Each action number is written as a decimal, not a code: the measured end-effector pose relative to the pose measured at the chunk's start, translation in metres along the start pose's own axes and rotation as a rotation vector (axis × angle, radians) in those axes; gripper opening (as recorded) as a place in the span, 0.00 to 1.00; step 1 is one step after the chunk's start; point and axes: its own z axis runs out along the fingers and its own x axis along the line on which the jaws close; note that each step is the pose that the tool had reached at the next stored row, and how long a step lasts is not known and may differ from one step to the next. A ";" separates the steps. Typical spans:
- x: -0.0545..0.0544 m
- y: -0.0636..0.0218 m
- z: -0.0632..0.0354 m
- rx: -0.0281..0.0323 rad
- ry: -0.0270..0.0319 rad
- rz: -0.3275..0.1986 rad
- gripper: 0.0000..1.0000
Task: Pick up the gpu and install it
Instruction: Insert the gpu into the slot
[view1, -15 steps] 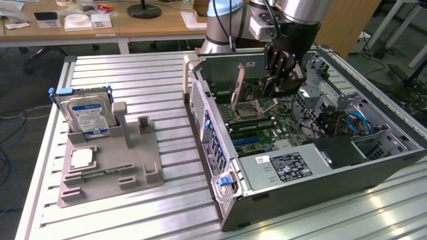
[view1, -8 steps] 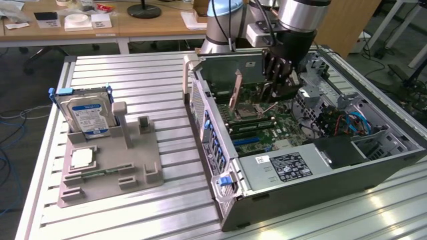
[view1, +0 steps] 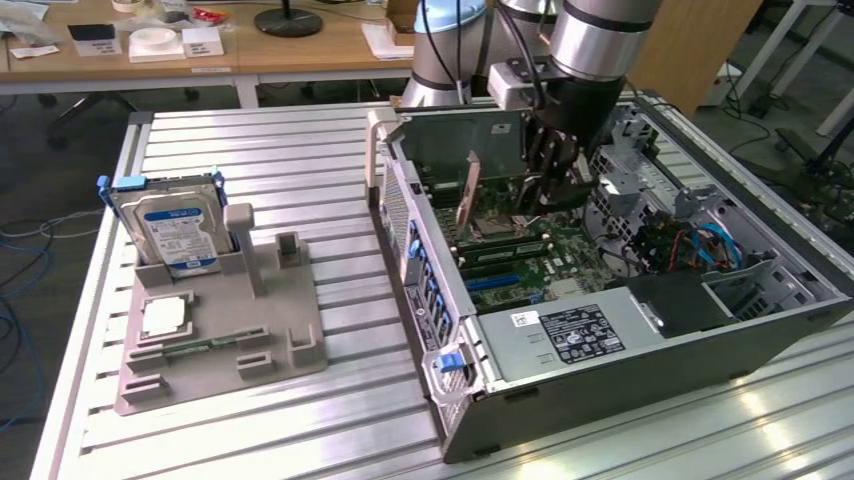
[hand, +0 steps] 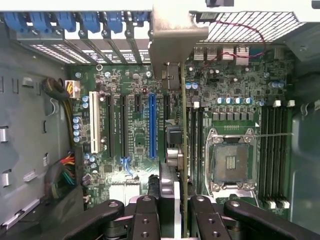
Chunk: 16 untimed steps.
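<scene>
Over motherboard (hand: 131, 85), gpu (hand: 184, 131) edge-on, pale bracket (hand: 172, 40)

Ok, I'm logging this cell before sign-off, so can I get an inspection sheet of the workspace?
Surface: slotted metal table carrying an open computer case and grey fixture tray.
Job's things: gpu held edge-on over the motherboard.
Clutter: hard drive upright in the tray.
Grippers: gripper shut on the gpu, inside the case.
Cables: blue cables inside the case.
Surroundings: wooden desks behind the table.
</scene>
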 end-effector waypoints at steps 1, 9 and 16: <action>0.001 0.0000 0.0010 -0.0001 0.0001 0.000 0.28; 0.002 0.0010 0.0053 -0.0002 0.0004 0.000 0.28; 0.002 0.0010 0.0054 -0.0001 0.0001 0.000 0.28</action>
